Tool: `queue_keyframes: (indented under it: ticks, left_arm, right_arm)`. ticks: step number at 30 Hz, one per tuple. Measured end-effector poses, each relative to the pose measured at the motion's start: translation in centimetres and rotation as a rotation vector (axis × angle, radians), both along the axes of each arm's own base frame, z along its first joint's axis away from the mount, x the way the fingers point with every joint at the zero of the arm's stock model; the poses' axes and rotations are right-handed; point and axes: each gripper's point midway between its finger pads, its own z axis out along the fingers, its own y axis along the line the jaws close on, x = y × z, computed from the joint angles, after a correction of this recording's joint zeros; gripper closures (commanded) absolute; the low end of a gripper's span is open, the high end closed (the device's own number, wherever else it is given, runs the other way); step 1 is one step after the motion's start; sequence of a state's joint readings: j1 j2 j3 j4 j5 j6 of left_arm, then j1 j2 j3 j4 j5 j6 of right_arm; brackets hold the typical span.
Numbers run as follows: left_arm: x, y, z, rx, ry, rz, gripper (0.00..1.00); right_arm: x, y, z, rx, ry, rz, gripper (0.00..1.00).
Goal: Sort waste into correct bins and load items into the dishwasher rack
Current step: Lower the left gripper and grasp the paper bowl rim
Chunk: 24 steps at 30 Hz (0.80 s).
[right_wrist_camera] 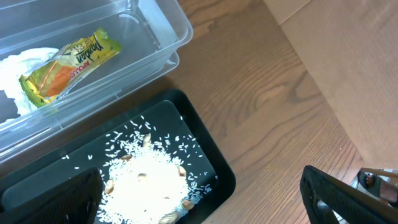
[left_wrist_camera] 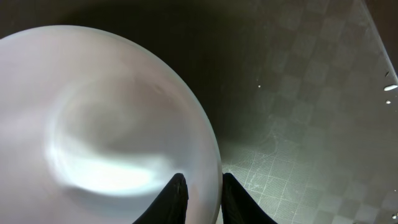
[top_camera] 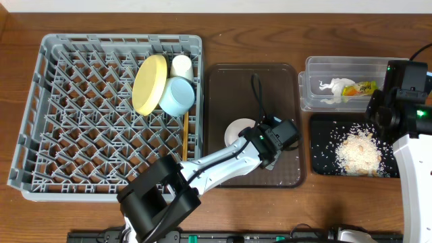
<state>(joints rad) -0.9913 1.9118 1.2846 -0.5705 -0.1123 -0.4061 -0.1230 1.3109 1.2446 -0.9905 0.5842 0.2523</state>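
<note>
1. The left gripper (left_wrist_camera: 202, 185) lay nearest the lens, at the bottom edge of the left wrist view. Its two dark fingers (left_wrist_camera: 176, 199) stood narrow, part open around the rim of the white bowl (left_wrist_camera: 106, 124).
2. One finger sat inside the bowl wall and the other outside, with the rim between them at the bowl's lower right edge. The bowl filled the left half of that view.
3. In the overhead view the bowl sat at the centre of the frame, over the brown serving tray (top_camera: 283, 88). Whether it rested on the tray or hung just above it could not be told.
4. Handling judgement: the bowl appeared rigid, smooth and glossy, so likely slippery and breakable. A rim pinch is the only workable hold. Held at one edge, the bowl is likely to tilt or swing.
5. The dishwasher rack (top_camera: 40, 135) occupied the left of the overhead frame. It held the yellow plate (top_camera: 148, 84) on edge, the light blue bowl (top_camera: 177, 96) and the small white cup (top_camera: 181, 65) at its upper right. The chopsticks (top_camera: 185, 135) lay along its right wall.
6. The right gripper (right_wrist_camera: 186, 186) stood wide and empty at the right of the overhead frame, above the black tray (top_camera: 320, 145) holding the crumbs (top_camera: 358, 154).
7. The clear tub (top_camera: 310, 67), above the black tray, held the napkin (top_camera: 331, 89) and the wrapper (top_camera: 358, 88).
8. Judged status: waste sorted; the white bowl was the last item outside the rack.
</note>
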Motion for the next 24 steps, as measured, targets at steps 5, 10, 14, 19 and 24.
queue_keyframes:
  ticks: [5, 10, 14, 19, 24]
  left_arm:
    - [0.2, 0.1, 0.1, 0.005, -0.012, 0.003, 0.8]
    - [0.5, 0.2, 0.1, 0.013, -0.027, 0.01, 0.91]
    - [0.8, 0.1, 0.3, 0.012, -0.047, 0.003, 0.93]
    - [1.1, 0.0, 0.4, 0.006, -0.059, 0.005, 0.93]
    - [1.1, 0.0, 0.4, 0.006, -0.059, 0.005, 0.92]
  right_arm:
    - [0.0, 0.0, 0.0, 0.0, 0.0, 0.0, 0.01]
    - [0.0, 0.0, 0.0, 0.0, 0.0, 0.0, 0.01]
    - [0.0, 0.0, 0.0, 0.0, 0.0, 0.0, 0.01]
    - [0.0, 0.0, 0.0, 0.0, 0.0, 0.0, 0.01]
    - [0.0, 0.0, 0.0, 0.0, 0.0, 0.0, 0.01]
